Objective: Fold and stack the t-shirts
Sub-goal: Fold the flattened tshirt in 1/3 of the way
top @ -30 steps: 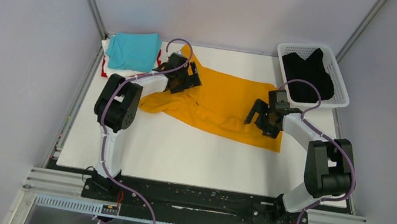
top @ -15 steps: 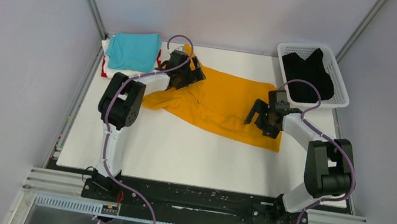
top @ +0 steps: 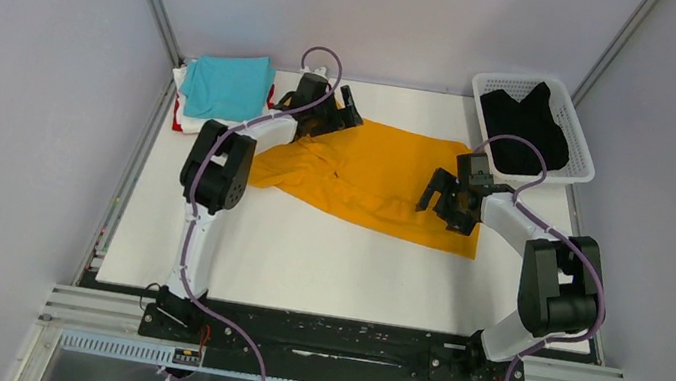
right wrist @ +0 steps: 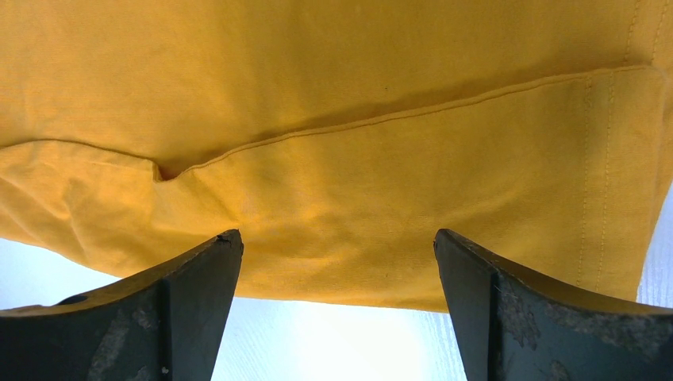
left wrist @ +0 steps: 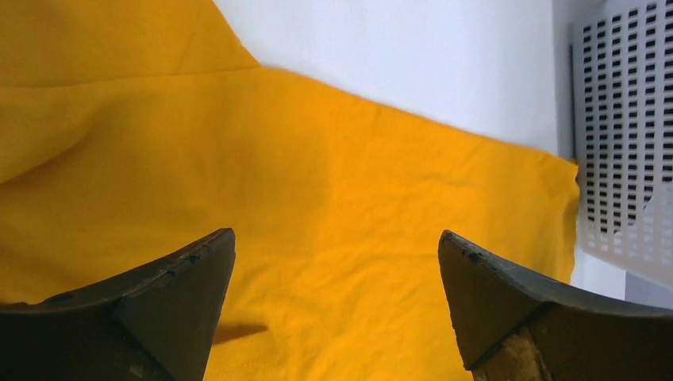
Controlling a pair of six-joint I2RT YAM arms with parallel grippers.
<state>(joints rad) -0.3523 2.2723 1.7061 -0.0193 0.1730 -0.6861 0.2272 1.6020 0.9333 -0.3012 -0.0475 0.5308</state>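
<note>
The orange-yellow t-shirt lies rumpled mid-frame under the left gripper and right gripper, both spread wide and empty, so pinching bunched layers could skew the fold.

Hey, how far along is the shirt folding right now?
Done: the turquoise shirt lies folded on the pile at the far left corner. In hand: the orange-yellow shirt lies spread out, with the left gripper and right gripper open over it, holding nothing. Left: the black shirt, crumpled in the basket.
</note>
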